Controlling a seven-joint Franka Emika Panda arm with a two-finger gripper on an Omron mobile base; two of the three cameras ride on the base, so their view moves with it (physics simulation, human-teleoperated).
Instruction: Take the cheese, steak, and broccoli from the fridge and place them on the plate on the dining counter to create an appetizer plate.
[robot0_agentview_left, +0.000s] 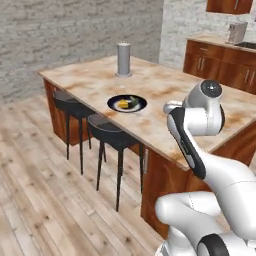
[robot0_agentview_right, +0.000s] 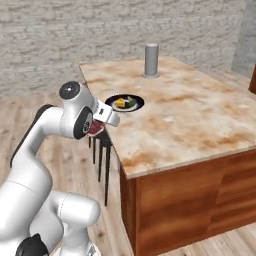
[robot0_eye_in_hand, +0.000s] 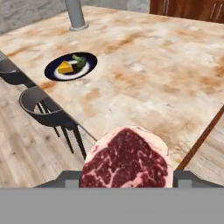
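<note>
Steak (robot0_eye_in_hand: 126, 158) sits clamped between the gripper (robot0_eye_in_hand: 126, 181) jaws, held above the dining counter (robot0_eye_in_hand: 166, 65) edge. Plate (robot0_eye_in_hand: 71, 66) lies at roughly eleven o'clock from the steak in the hand view — cheese (robot0_eye_in_hand: 65, 67) and broccoli (robot0_eye_in_hand: 79, 60) already on it.

You see a beige veined marble dining counter (robot0_eye_in_hand: 144, 65) on a reddish wooden base (robot0_agentview_right: 195, 200), a matt grey metal-looking cylinder (robot0_agentview_left: 123, 60), a glossy dark plate (robot0_eye_in_hand: 52, 70), marbled raw red steak (robot0_eye_in_hand: 127, 162), and pale wood-plank flooring (robot0_agentview_left: 35, 175).

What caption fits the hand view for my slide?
Pincer carrying the steak toward the plate holding cheese and broccoli.
</note>
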